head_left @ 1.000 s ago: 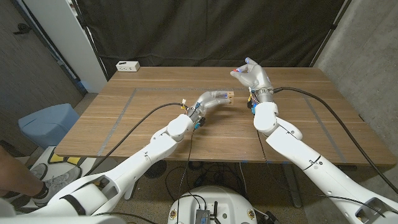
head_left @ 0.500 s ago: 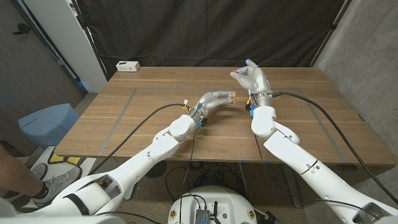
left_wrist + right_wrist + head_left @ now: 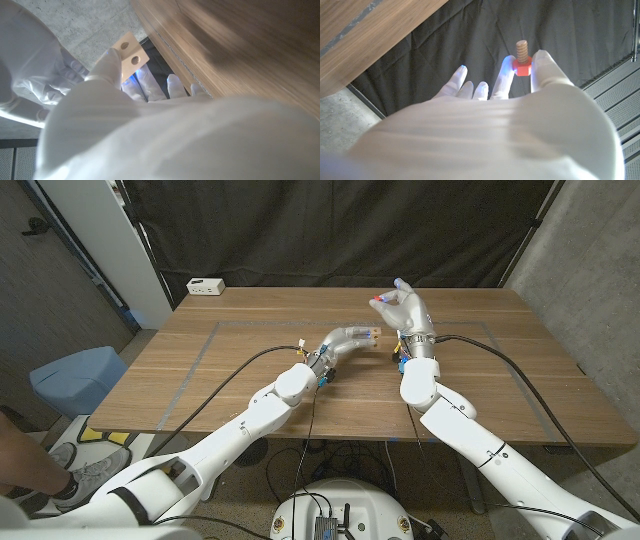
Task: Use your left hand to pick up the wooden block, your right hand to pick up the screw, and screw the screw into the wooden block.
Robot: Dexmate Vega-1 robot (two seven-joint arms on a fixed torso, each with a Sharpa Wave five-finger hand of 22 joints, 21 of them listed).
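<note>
Black cloth hangs behind a brown wooden table [image 3: 250, 370] with fine straight grain and faint pale tape lines. From the head view, the robot's silvery grey left hand [image 3: 345, 340] holds a small pale rectangular wooden block [image 3: 371, 336] above the table's middle, the block jutting from its fingertips toward the right hand [image 3: 405, 308]. That hand, raised just beside and above, pinches a small red-headed screw [image 3: 380, 298]. A small white box [image 3: 205, 286] sits at the table's far left corner; any writing on it is too small to read.

From the left wrist, the block [image 3: 130, 53] is a flat, light, smooth-cut piece with two round holes in its face, gripped at its lower end by the left hand [image 3: 150, 130].

From the right wrist, the screw [image 3: 522, 59] has a red hexagonal head and a tan ridged wooden shank pointing away from the palm, its head clamped between thumb and a finger of the right hand [image 3: 510, 115].
</note>
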